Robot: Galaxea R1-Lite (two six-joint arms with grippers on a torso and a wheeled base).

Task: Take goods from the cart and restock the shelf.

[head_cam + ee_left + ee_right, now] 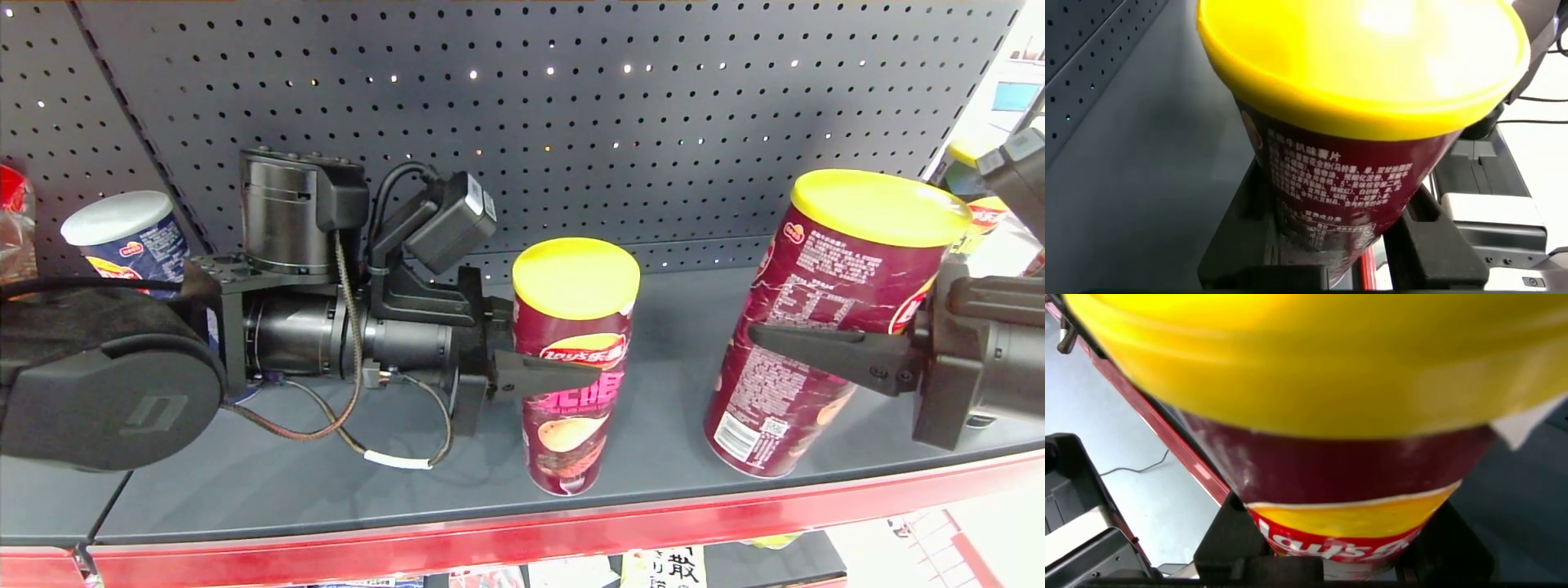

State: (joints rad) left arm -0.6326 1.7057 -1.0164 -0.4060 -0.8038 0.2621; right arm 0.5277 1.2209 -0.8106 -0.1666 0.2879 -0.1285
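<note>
The maroon, yellow-lidded chip can point(575, 282) is standing near the shelf's point(653, 441) front edge, with the left gripper point(563, 371) clamping its logo band. The right gripper point(784, 343) is clamping a tilted second can point(873, 208), its fine print and code square facing out.

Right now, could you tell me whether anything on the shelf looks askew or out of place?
The right canister, held by the right gripper, leans, its top tipped rightward. The centre canister in the left gripper stands nearly upright.
</note>
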